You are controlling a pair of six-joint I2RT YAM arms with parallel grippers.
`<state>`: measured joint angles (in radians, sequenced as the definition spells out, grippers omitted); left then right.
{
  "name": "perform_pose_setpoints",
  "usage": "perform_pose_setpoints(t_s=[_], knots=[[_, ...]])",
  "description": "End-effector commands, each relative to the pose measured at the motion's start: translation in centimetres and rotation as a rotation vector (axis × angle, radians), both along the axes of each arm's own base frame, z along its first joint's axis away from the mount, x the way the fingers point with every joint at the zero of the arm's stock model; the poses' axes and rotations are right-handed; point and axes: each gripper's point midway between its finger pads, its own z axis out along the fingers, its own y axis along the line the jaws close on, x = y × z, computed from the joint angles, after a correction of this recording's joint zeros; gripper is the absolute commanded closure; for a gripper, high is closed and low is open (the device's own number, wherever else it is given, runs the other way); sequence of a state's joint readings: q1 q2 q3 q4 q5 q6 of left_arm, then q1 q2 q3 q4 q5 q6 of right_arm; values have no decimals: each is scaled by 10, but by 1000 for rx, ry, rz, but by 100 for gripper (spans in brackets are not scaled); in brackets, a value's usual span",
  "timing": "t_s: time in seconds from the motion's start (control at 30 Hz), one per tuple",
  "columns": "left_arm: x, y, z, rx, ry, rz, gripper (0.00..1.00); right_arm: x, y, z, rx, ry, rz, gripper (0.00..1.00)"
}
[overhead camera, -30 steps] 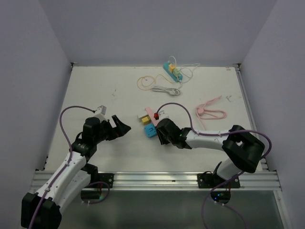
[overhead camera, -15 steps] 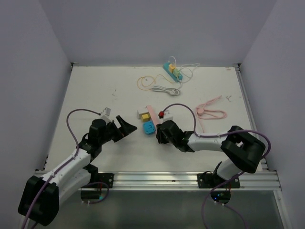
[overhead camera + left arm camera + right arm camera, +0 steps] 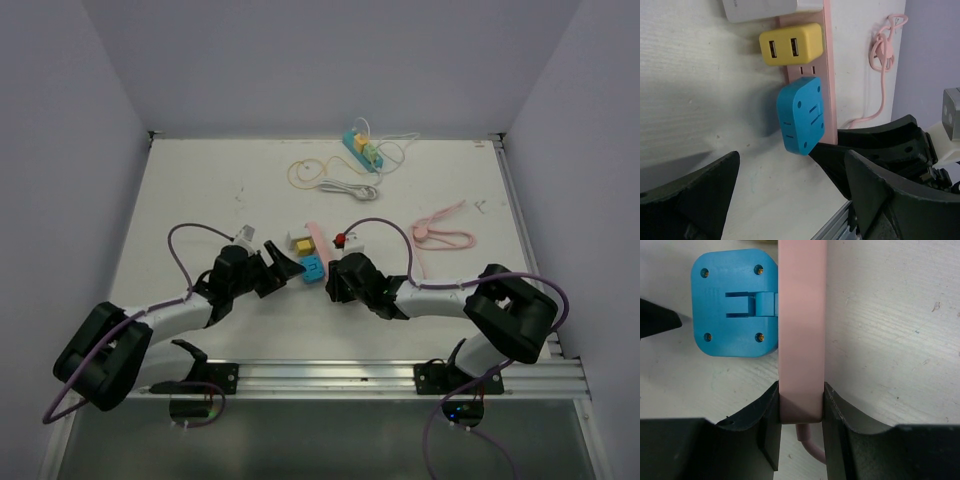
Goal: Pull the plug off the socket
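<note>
A pink power strip [image 3: 318,240] lies mid-table with a blue plug [image 3: 312,267], a yellow plug [image 3: 300,246] and a white plug in it. In the left wrist view the blue plug [image 3: 800,115] sits on the strip [image 3: 827,75] below the yellow plug [image 3: 790,44]. My right gripper [image 3: 801,407] is shut on the near end of the pink strip [image 3: 802,315], with the blue plug [image 3: 735,302] just left of it. My left gripper [image 3: 282,266] is open, its jaws wide apart, just short of the blue plug.
A second strip with coloured plugs [image 3: 362,150] and white cable lies at the back. A yellow loop [image 3: 300,172] and the pink cable [image 3: 445,232] lie on the table. The metal rail [image 3: 320,375] runs along the near edge.
My left gripper has moved right and forward, up to the blue plug. The right gripper and the strip shifted slightly.
</note>
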<state>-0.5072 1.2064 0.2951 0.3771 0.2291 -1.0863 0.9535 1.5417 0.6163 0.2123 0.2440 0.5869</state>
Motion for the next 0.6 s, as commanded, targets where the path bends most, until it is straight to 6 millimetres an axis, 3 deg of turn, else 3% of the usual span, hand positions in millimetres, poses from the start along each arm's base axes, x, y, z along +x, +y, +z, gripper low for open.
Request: perform_pose_setpoints(t_s=[0.0,0.4,0.57], knots=[[29,-16,38,-89,-134,24,11,-9,2,-4,12,36,23,100],[32,-35,15,-120,-109,-13,30,-10,5,-5,9,44,27,100],[28,-40,3,-145,-108,-37,44,-9,5,-6,9,48,25,100]])
